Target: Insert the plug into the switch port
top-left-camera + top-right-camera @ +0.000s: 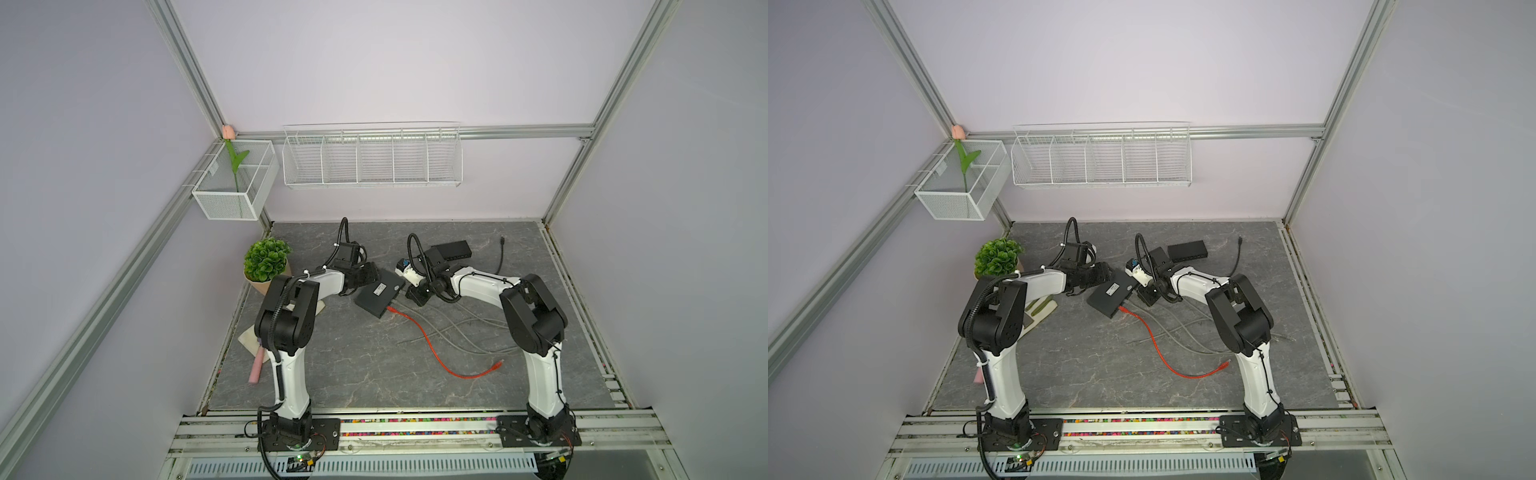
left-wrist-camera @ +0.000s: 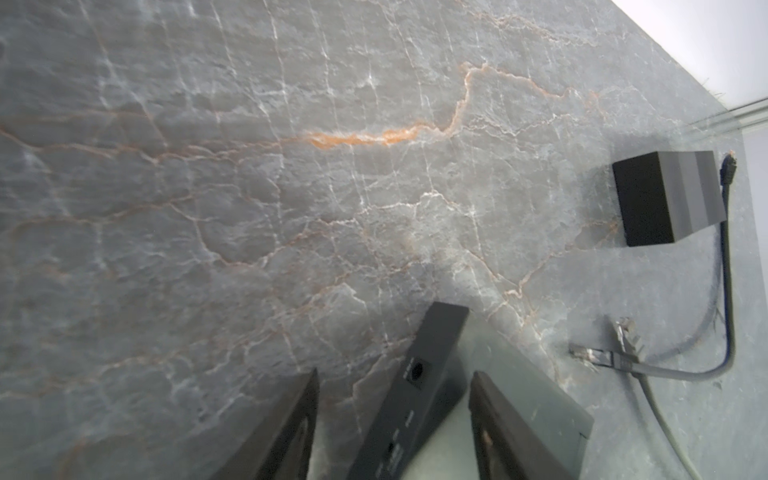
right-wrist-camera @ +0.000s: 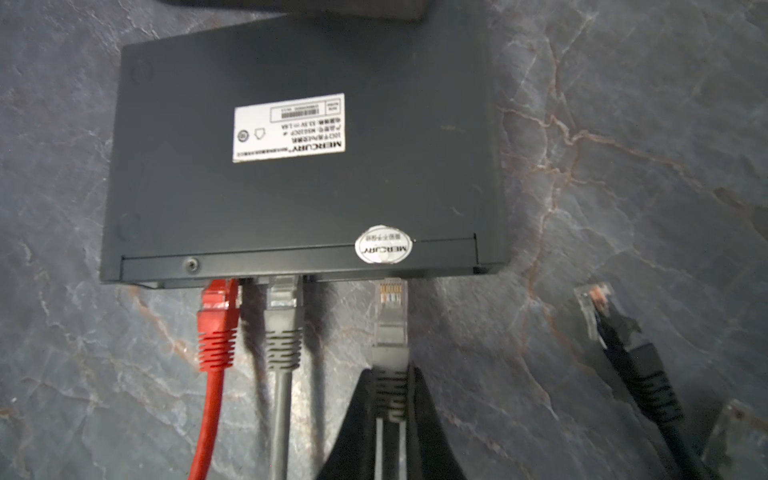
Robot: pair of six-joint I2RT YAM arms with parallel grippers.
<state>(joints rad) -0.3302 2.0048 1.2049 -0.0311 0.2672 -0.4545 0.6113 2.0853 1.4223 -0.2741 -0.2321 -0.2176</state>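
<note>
Now, R gripper (image 3: 388,395): closed on boot of grey plug (image 3: 390,307).
Plug pos.: tip met w/ front edge of switch (image 3: 291,199); clear body seen outside.
Neighbours: red cable (image 3: 216,328) & 2nd grey cable (image 3: 283,332) seated alongside.
L gripper (image 2: 395,376): jaws held apart astride switch's opposite end, gaps seen.
Stray: black cable (image 3: 631,357) laid loose nearby.

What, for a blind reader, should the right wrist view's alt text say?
Right gripper holds a grey Ethernet plug at the port edge of a black Mercury switch. A red plug and second grey plug sit inserted; a black plug lies loose.
</note>
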